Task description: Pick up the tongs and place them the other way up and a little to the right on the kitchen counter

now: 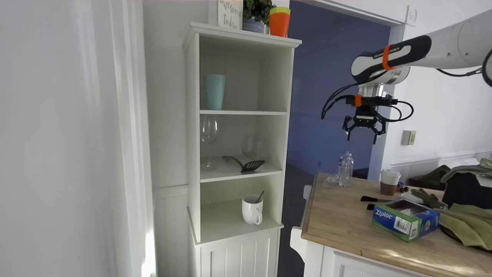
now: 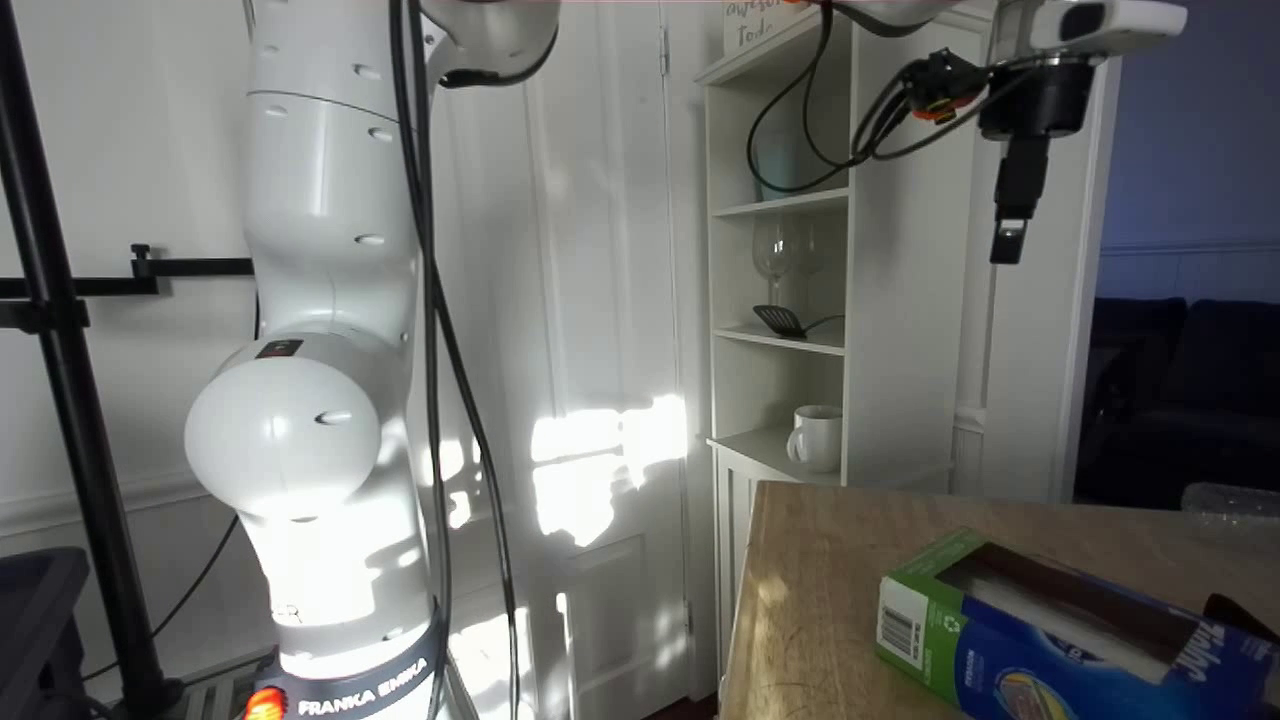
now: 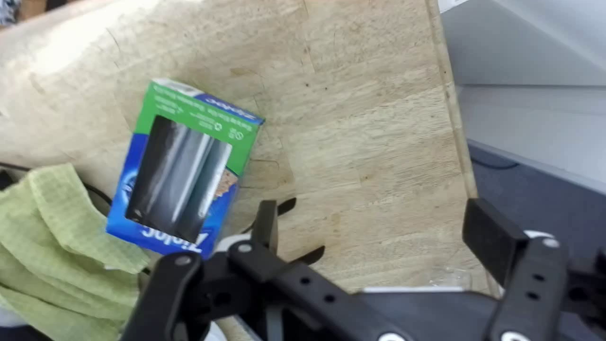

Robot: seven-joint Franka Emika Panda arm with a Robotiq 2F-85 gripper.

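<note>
The tongs (image 1: 372, 199) lie on the wooden kitchen counter (image 1: 334, 215). Two dark, flat ends show beyond the Ziploc box, which hides the rest of them in an exterior view. In the wrist view the tongs' dark ends (image 3: 310, 255) poke out beside and beneath the left finger, and the remainder is covered by the gripper. My gripper (image 1: 362, 138) is open and empty, pointing down, high above the counter. It also hangs in the air in an exterior view (image 2: 1008, 245). In the wrist view the fingers of the gripper (image 3: 371, 227) stand wide apart with bare wood between them.
A blue-green Ziploc box (image 1: 405, 218) stands close to the tongs. Green cloths (image 1: 471, 223) lie right of it. A paper cup (image 1: 389, 181) and clear bottles (image 1: 346, 169) stand farther back. A white shelf (image 1: 240, 177) with a mug (image 1: 251, 211) stands beyond the counter edge.
</note>
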